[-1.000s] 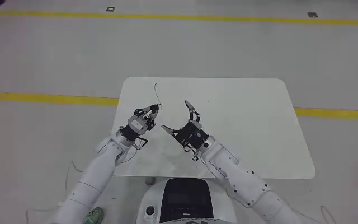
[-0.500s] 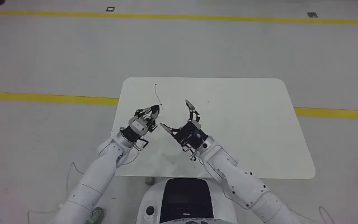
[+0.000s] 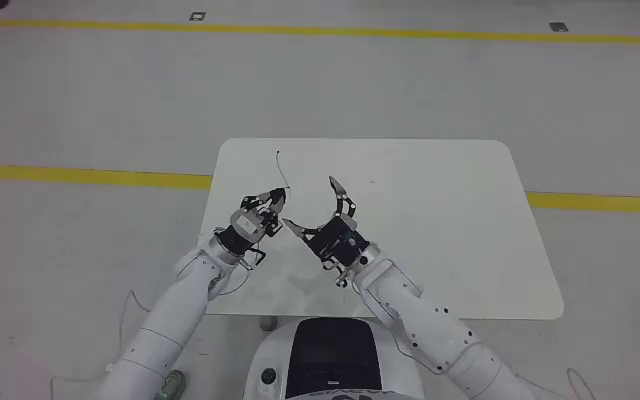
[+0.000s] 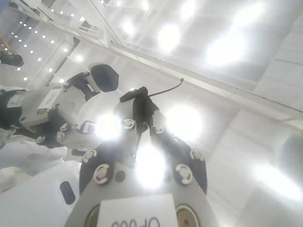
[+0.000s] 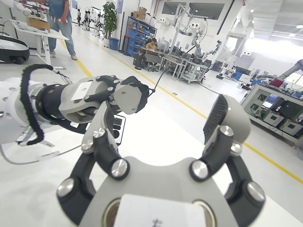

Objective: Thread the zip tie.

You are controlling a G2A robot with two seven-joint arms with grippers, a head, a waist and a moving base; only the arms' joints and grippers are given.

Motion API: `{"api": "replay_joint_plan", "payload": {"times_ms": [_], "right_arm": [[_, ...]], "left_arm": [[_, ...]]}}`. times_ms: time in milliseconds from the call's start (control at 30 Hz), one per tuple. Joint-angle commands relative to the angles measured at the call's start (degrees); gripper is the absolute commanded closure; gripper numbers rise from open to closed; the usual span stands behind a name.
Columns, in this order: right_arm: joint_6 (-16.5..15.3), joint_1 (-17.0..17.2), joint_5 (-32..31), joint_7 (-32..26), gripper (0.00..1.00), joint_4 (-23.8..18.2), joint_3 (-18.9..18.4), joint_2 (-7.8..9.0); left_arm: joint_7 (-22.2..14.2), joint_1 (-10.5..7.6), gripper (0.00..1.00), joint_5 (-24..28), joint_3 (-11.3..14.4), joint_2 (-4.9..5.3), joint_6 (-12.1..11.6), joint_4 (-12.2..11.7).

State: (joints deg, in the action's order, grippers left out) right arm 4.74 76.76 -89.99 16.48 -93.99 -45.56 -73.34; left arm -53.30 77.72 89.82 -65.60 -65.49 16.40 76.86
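Observation:
The zip tie (image 3: 281,168) is a thin black strip. It rises from my left gripper (image 3: 270,199), which is shut on its lower end above the table's left part. In the left wrist view the tie's free tail (image 4: 168,89) curves away from the shut fingertips (image 4: 140,94). My right gripper (image 3: 309,204) stands open just to the right of the left one, apart from the tie. In the right wrist view its two ribbed fingers (image 5: 217,114) spread wide, and the left gripper (image 5: 139,94) with the tie (image 5: 160,77) sits just beyond one of them.
The white table (image 3: 450,230) has bare surface to the right of both arms. Grey floor with yellow lines (image 3: 100,178) surrounds it. Workbenches and shelves (image 5: 180,67) stand far off in the room.
My right gripper has shifted a little to the left, closer to the left gripper. The left gripper with the zip tie has stayed in place.

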Motion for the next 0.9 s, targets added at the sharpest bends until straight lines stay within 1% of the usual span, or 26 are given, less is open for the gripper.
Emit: {"api": "replay_joint_plan", "payload": {"times_ms": [0, 100, 200, 233, 267, 300, 333, 467, 567, 800, 867], "right_arm": [[0.10, -0.49, 0.03, -0.29, 0.00, 0.29, 0.35, -0.16], [0.29, -0.99, 0.03, -0.43, 0.00, 0.68, 0.79, -0.40], [0.56, -1.27, 0.03, -0.66, 0.22, 1.19, 0.98, -0.60], [0.70, -1.34, 0.03, -0.78, 0.32, 1.35, 1.01, -0.65], [0.84, -1.48, 0.03, -1.01, 0.35, 1.60, 1.08, -0.68], [0.94, -1.60, 0.03, -1.11, 0.42, 1.75, 1.15, -0.69], [1.10, -1.64, 0.03, -1.13, 0.51, 1.85, 1.21, -0.69], [1.29, -1.61, 0.03, -1.20, 0.58, 2.06, 1.28, -0.75], [1.15, -1.62, 0.03, -1.26, 0.60, 2.30, 1.37, -0.84], [0.73, -1.53, 0.03, -1.51, 0.61, 2.78, 1.38, -1.18], [0.41, -1.66, 0.03, -1.54, 0.63, 3.00, 1.42, -1.33]], "left_arm": [[0.00, 0.00, 1.00, 0.00, 0.00, 0.00, 0.00, 0.00], [0.00, 0.00, 1.00, 0.00, 0.00, 0.00, 0.00, 0.00], [0.00, 0.00, 1.00, 0.00, 0.00, 0.00, 0.00, 0.00], [0.00, 0.00, 1.00, 0.00, 0.00, 0.00, 0.00, 0.00], [0.00, 0.00, 1.00, 0.00, 0.00, 0.00, 0.00, 0.00], [0.00, 0.00, 1.00, 0.00, 0.00, 0.00, 0.00, 0.00], [0.00, 0.00, 1.00, 0.00, 0.00, 0.00, 0.00, 0.00], [0.00, 0.00, 1.00, 0.00, 0.00, 0.00, 0.00, 0.00], [0.00, 0.00, 1.00, 0.00, 0.00, 0.00, 0.00, 0.00], [0.00, 0.00, 1.00, 0.00, 0.00, 0.00, 0.00, 0.00], [0.00, 0.00, 1.00, 0.00, 0.00, 0.00, 0.00, 0.00]]}}
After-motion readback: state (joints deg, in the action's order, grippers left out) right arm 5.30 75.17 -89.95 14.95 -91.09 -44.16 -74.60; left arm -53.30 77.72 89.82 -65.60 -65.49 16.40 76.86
